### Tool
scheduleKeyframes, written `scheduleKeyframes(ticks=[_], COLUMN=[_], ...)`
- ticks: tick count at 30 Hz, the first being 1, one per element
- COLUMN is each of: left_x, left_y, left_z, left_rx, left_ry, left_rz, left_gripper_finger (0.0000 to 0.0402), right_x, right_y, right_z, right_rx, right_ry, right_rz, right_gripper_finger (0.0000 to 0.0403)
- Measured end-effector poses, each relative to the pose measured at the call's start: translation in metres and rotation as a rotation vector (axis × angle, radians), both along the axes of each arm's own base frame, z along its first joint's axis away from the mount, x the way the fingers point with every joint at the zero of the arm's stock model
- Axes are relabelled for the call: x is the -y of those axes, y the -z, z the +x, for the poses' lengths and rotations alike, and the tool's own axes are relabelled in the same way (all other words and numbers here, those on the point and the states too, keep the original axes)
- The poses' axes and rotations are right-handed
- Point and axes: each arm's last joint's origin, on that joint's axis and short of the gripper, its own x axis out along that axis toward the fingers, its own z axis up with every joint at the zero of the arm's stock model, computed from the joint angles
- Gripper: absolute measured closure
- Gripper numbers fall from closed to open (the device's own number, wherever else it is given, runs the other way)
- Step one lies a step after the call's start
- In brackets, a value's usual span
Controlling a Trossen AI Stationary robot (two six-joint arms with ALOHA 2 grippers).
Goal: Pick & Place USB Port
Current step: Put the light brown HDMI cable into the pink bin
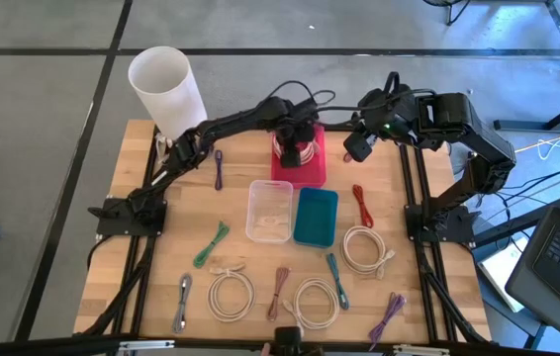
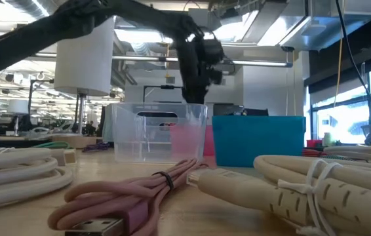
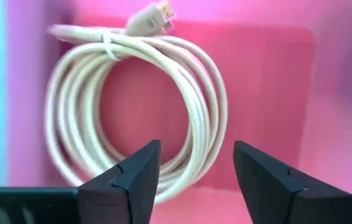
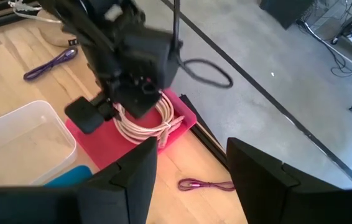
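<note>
Wooden table: three bins, four white cable coils.

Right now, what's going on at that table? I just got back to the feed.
The left gripper hangs over the pink bin at the far side of the table, jaws apart, with a coiled white cable lying in the bin below it, not gripped. The right gripper waits beside that bin, jaws open and empty. The clear bin and the teal bin sit mid-table, and more bundled cables lie spread over the near half.
</note>
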Motion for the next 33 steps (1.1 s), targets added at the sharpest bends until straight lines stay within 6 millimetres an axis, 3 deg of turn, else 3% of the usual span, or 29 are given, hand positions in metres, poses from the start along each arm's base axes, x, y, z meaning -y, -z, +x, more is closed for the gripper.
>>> scheduleKeyframes(ticks=[2, 5, 10, 15, 20, 24, 28, 33], left_x=[0.004, 0.015, 0.05, 0.105, 0.175, 0.222, 0.26, 0.301], left_y=[-0.015, -0.047, -0.105, -0.163, -0.214, -0.24, -0.255, -0.256], left_z=[-0.006, -0.024, -0.06, -0.098, -0.139, -0.175, -0.206, -0.221], left_rx=[0.021, 0.074, 0.165, 0.236, 0.321, 0.353, 0.417, 0.503], left_ry=[-0.007, -0.024, 0.052, 0.15, 0.214, 0.155, -0.018, -0.184], left_rz=[-0.01, -0.161, -0.422, -0.512, -0.53, -0.426, -0.349, -0.273], left_gripper_finger=[0.0204, 0.0206, 0.0214, 0.0216, 0.0217, 0.0217, 0.0217, 0.0217], right_x=[0.0, 0.0, 0.0, -0.001, -0.001, -0.001, -0.001, -0.001], right_y=[0.0, 0.0, -0.001, 0.0, 0.0, 0.0, 0.0, 0.0], right_z=[0.0, 0.0, -0.001, -0.001, -0.001, -0.001, -0.001, -0.001], right_rx=[-0.006, -0.006, -0.004, -0.004, -0.006, -0.018, -0.018, -0.039], right_ry=[-0.007, -0.007, -0.008, -0.032, -0.039, -0.052, -0.053, -0.076], right_rz=[-0.004, -0.004, -0.005, 0.023, 0.025, 0.016, 0.016, 0.001], right_gripper_finger=[0.0205, 0.0205, 0.0205, 0.0205, 0.0205, 0.0205, 0.0205, 0.0205])
